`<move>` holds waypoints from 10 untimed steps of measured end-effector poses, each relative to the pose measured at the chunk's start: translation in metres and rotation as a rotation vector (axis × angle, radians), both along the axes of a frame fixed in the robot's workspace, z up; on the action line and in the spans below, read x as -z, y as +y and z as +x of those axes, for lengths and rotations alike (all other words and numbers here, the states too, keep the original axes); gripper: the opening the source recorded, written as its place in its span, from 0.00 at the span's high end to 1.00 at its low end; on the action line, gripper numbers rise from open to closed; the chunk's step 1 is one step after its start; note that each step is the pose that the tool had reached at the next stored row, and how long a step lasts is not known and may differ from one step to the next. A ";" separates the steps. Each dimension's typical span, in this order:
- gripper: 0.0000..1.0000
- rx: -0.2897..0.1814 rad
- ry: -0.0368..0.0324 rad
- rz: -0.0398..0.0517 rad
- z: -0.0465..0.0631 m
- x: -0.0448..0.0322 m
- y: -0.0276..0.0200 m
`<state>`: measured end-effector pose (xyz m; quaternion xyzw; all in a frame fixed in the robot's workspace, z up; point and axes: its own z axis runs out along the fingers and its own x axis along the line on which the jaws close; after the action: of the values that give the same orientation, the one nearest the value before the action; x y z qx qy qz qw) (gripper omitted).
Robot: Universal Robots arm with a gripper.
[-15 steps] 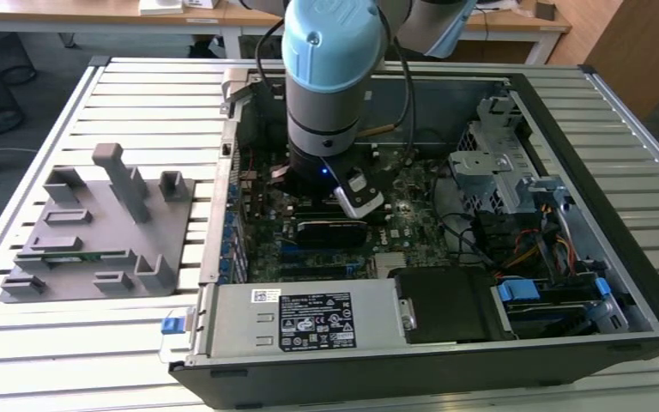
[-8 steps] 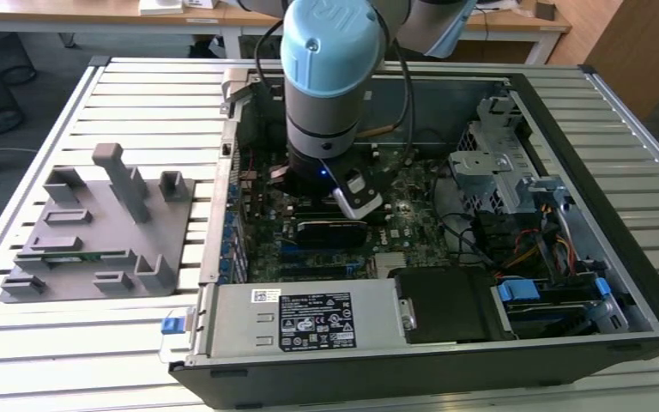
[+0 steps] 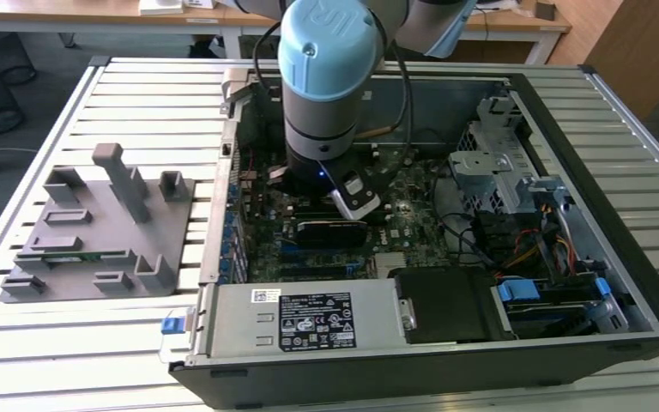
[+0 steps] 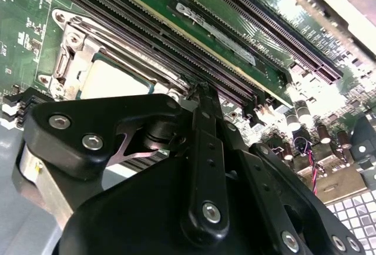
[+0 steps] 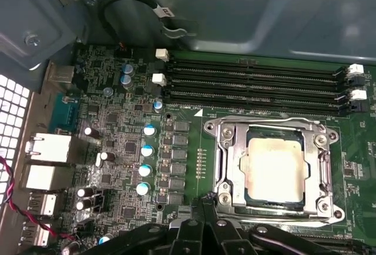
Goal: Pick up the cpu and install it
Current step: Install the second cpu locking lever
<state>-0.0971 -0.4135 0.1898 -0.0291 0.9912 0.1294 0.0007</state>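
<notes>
Resting in its socket frame (image 5: 273,170), the cpu (image 5: 276,170) sits below the gripper (image 5: 205,217), fingers pressed together.

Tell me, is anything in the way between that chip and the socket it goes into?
Nothing visible is. In the first wrist view the cpu already lies inside the socket frame on the motherboard, its silver top bare. The hand hangs just beside the frame, with nothing between it and the chip.
</notes>
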 end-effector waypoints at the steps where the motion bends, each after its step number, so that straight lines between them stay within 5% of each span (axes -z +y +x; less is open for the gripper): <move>1: 0.89 0.000 0.0001 0.0009 0.000 0.0003 0.0000; 10: 0.89 0.000 0.0001 0.0044 -0.001 0.0010 0.0000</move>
<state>-0.0978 -0.4136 0.1888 -0.0291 0.9909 0.1315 0.0008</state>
